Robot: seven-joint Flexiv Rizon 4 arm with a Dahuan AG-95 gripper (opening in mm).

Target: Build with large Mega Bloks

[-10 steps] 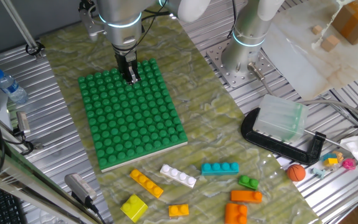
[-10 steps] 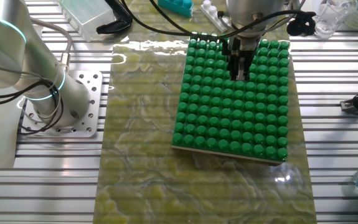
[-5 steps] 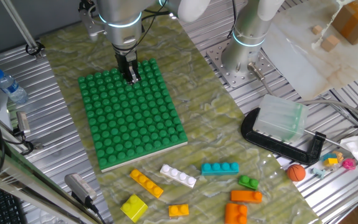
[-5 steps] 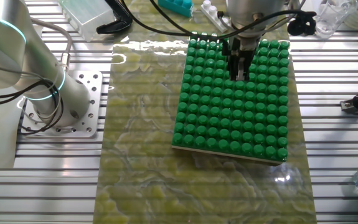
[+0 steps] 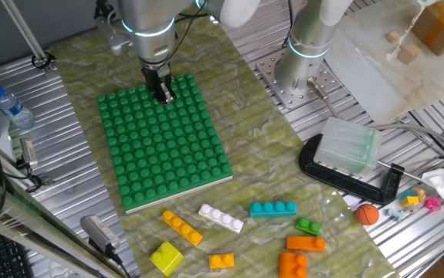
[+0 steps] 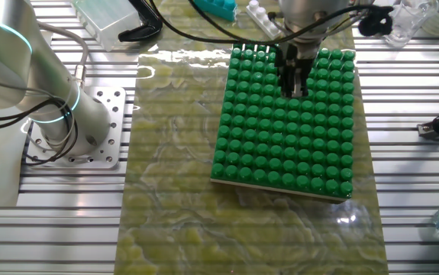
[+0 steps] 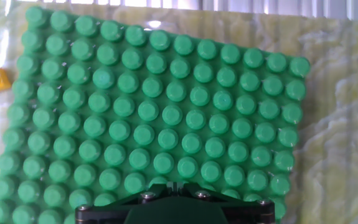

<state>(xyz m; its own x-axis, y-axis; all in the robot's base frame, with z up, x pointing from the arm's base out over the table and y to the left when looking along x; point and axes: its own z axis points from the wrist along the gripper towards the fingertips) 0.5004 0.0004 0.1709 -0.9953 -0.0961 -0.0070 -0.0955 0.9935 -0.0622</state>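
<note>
A large green studded baseplate [image 5: 164,143] lies on a glossy, marbled yellow-green mat [image 5: 260,147] that covers the ribbed metal table [image 5: 407,232]. Its round studs stand in tidy rows, and a pale edge shows along its lower side.

The gripper [image 5: 164,94] hangs over the upper part of the baseplate, its two dark fingers pointing down and set close together with nothing between them. The tips do not touch the studs. In the hand view only a dark bar with screws shows at the bottom edge, over the green studs.

The loose Mega Bloks lie along the bottom of one fixed view, below the baseplate: a long yellow brick [image 5: 181,227], a long white brick [image 5: 221,218], a long teal brick [image 5: 272,208], a small green brick [image 5: 309,226], a chunky yellow-green block [image 5: 166,257], a short orange brick [image 5: 222,262], and two orange bricks [image 5: 305,244] [image 5: 292,265] lower right. All are smooth plastic with round studs.

At right, a frosted plastic box [image 5: 348,148] sits in a black clamp [image 5: 345,176]. A small orange ball [image 5: 367,214] lies just below it. A plastic water bottle [image 5: 11,107] lies at far left.
</note>
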